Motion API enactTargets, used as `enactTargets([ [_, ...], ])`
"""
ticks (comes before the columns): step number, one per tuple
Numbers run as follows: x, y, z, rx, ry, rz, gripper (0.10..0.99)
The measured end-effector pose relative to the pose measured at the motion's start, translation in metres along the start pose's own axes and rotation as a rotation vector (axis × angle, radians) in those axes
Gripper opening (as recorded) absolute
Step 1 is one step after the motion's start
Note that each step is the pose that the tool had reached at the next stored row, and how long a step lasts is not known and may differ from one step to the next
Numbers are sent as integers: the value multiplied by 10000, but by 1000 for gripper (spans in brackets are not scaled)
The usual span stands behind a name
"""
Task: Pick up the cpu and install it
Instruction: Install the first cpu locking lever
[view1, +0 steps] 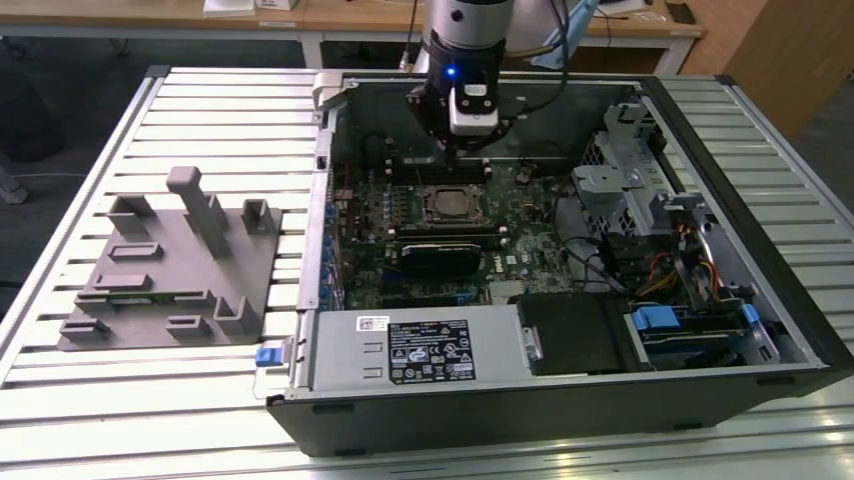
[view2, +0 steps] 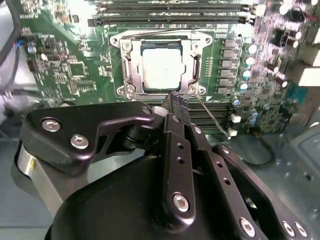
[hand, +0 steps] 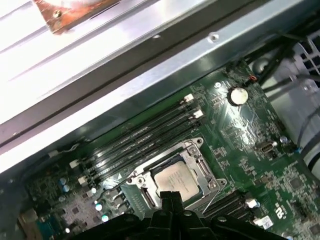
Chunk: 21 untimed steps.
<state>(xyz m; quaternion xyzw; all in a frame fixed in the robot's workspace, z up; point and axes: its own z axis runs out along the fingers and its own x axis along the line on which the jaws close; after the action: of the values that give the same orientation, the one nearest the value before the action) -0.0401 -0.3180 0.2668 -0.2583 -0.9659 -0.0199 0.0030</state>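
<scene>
1. Black linkage and screw heads of the gripper (view2: 176, 100) crowd the foreground of the second wrist view; its jaws look pressed together at the tip, with no gap between them and nothing pinched.
2. Just past that tip, the cpu (view2: 161, 71) lies flat inside the socket frame (view2: 125, 65) on the motherboard (view2: 65, 65), silver top facing up. It looks seated, apart from the jaws, though whether the tip touches the frame's edge I cannot tell.
3. Handling, as I judge it: the chip is light, thin and rigid, with a smooth metal top that gives little to hold. Its underside contacts and the socket are delicate, so any hold belongs on two opposite side edges, kept level.
4. The first wrist view shows the cpu (hand: 176, 181) from the other side, with the memory slots (hand: 140, 142), a coin battery (hand: 238, 95) and the case wall (hand: 150, 75) beyond.
5. The exterior view adds the setting: the gripper (view1: 461, 150) hangs inside the open computer case (view1: 561, 400) above the socket (view1: 450, 203), while a grey fixture (view1: 174, 270) sits on the slatted surface (view1: 80, 420) well apart, toward the exterior view's left.
</scene>
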Motion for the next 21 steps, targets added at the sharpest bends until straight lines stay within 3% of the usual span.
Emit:
enactTargets([
  [10,4,-3,14,28,71,-1879,106],
  [14,44,-30,19,24,78,-2053,106],
  [21,122,-82,20,-19,-7,-2080,106],
])
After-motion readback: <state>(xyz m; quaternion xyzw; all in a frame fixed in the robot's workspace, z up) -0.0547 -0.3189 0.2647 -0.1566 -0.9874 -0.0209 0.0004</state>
